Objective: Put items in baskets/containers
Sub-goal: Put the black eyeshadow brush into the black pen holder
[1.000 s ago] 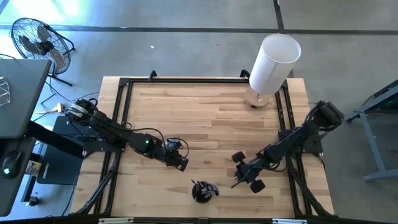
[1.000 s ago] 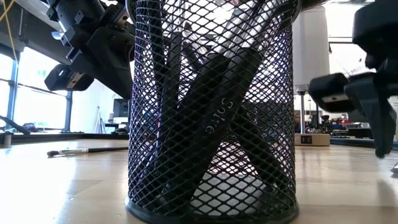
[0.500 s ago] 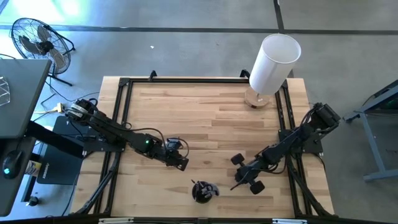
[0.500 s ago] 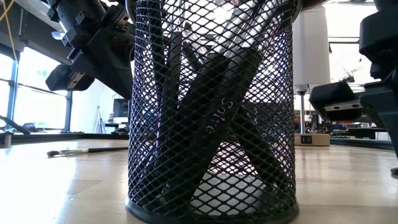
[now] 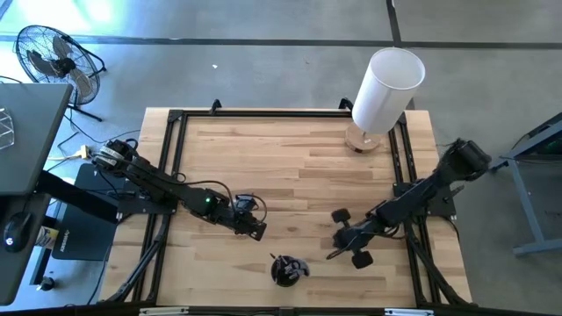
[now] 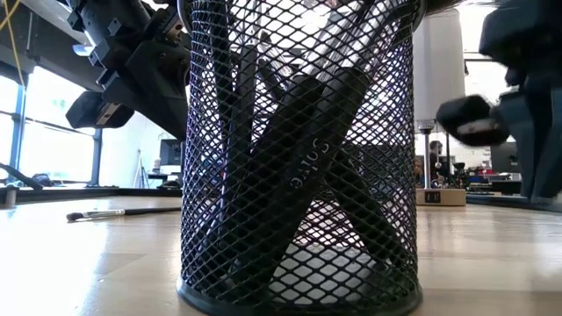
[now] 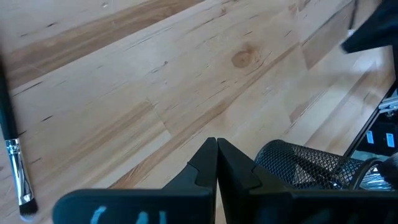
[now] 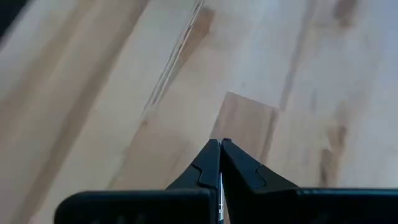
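Counter: pale wooden plank counter [image 5: 290, 167] with a black frame along its edges.
Cup: small round black wire-mesh cup [image 5: 286, 270] standing upright near the counter's front edge, between the two arms; it fills the middle of the low view [image 6: 299, 149].
Brushes in the cup: several thin dark-handled makeup brushes [image 6: 303, 167] lean crossed inside it, their ends sticking above the rim.
Loose brush: one thin dark-handled brush with a silver ferrule [image 7: 15, 155] lies flat on the counter, near the left pincer.
Left pincer: left pincer [image 5: 255, 230] sits low over the counter just beside the cup, fingers pressed together with nothing between them [image 7: 216, 163].
Right pincer: right pincer [image 5: 338, 251], on the cup's other side and apart from it, has its fingers closed with nothing between them.
White cylinder: tall white cylinder [image 5: 386, 88] stands at the counter's far right corner.
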{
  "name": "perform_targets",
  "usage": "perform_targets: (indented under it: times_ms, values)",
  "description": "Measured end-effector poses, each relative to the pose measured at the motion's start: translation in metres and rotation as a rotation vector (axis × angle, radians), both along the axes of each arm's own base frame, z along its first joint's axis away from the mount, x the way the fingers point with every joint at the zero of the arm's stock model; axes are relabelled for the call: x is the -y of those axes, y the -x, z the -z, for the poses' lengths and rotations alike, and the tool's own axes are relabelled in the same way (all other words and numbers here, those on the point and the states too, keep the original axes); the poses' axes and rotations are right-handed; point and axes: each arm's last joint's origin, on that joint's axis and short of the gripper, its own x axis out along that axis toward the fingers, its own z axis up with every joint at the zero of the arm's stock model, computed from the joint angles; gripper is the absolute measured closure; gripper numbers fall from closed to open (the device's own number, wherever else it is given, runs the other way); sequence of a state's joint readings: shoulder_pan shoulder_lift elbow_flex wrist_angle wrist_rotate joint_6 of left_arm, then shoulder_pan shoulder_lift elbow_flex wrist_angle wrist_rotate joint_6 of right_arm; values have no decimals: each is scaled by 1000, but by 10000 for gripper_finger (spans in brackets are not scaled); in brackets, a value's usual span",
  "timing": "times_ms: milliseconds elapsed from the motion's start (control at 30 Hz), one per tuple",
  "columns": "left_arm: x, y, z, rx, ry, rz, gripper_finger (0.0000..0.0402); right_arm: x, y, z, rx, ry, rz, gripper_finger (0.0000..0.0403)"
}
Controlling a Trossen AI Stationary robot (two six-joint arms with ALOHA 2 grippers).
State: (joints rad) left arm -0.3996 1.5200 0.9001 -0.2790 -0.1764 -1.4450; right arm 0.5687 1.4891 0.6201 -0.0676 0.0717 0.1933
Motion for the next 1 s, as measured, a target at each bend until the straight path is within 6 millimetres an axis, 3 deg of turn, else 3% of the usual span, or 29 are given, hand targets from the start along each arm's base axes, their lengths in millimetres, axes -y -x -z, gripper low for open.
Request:
perform_targets:
  times_ms: [167, 500, 767, 1000]
  values:
    - [0, 1, 1, -9, -12, 8, 402, 8, 10, -30, 75, -40, 90, 402]
    - [-6, 15, 3, -136, -94, 73, 402, 21, 26, -83, 383, -231, 264, 403]
    - [-19, 48, -10, -188, -166, 173, 402, 0, 18, -102, 709, -235, 381, 402]
    - [-36, 91, 7, -84, -74, 205, 402, -39, -13, -131, 1003, -193, 474, 402]
